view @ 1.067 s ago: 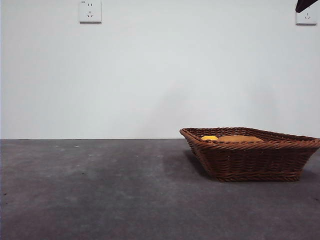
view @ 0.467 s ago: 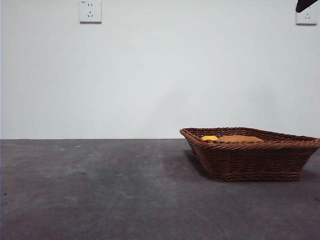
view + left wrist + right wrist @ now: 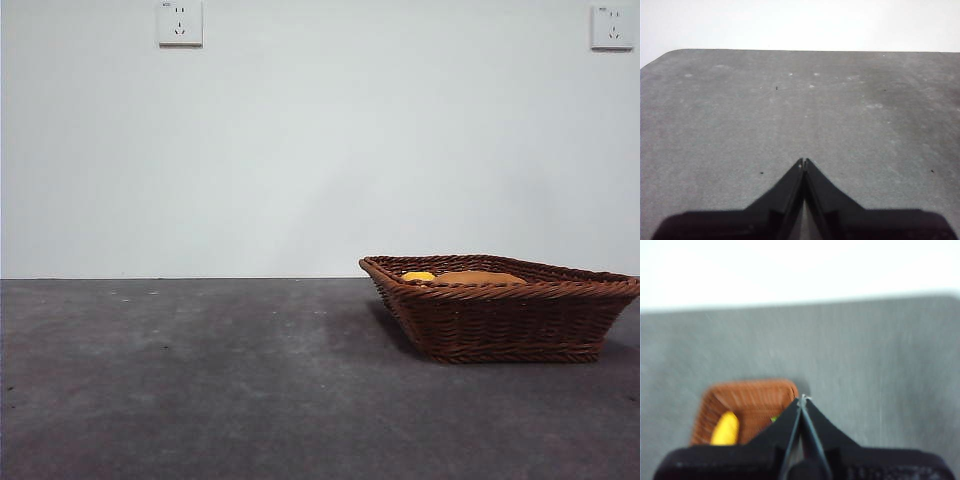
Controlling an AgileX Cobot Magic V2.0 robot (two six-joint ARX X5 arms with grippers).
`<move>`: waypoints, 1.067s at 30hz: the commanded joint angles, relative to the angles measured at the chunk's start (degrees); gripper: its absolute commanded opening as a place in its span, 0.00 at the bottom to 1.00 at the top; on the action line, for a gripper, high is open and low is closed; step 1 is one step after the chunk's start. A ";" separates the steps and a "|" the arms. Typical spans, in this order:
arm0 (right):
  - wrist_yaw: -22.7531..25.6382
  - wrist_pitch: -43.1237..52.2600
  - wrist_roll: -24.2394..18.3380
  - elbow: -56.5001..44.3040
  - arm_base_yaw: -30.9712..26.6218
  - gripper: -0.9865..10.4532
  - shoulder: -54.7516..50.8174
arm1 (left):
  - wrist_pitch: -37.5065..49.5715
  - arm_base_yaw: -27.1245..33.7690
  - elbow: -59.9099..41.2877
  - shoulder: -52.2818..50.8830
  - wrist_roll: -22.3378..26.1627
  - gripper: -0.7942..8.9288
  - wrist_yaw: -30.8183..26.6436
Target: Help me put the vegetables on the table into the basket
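The reddish-brown wicker basket (image 3: 505, 308) stands on the dark grey table (image 3: 200, 380) at the right. Above its rim show the top of a tan potato (image 3: 478, 277) and a yellow-orange vegetable (image 3: 418, 276). The right wrist view looks down from high up on the basket (image 3: 747, 405), with the yellow-orange vegetable (image 3: 725, 429) and a bit of green stem (image 3: 773, 418) inside; it is blurred. My right gripper (image 3: 802, 401) is shut and empty, well above the basket. My left gripper (image 3: 803, 162) is shut and empty over bare table (image 3: 790, 115). The eggplant's purple body is hidden.
Two wall sockets (image 3: 180, 22) (image 3: 612, 27) sit on the white wall behind the table. The table's far edge meets the wall, and the table's rounded corner (image 3: 662, 57) shows in the left wrist view.
The black arm tip at the top right corner of the front view has gone out of the picture. The basket and its contents have not moved.
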 commanded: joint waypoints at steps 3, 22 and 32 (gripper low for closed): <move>1.53 12.50 -0.17 -12.13 -0.09 0.09 -11.39 | 0.33 0.17 -0.50 0.11 -0.31 0.08 0.02; 4.68 40.57 -4.28 -83.82 -0.11 0.09 -66.36 | 0.31 0.17 -0.50 0.15 -0.31 0.08 0.02; 4.50 37.88 -4.28 -90.53 -0.09 0.09 -69.33 | 0.33 0.17 -0.50 0.15 -0.31 0.08 0.02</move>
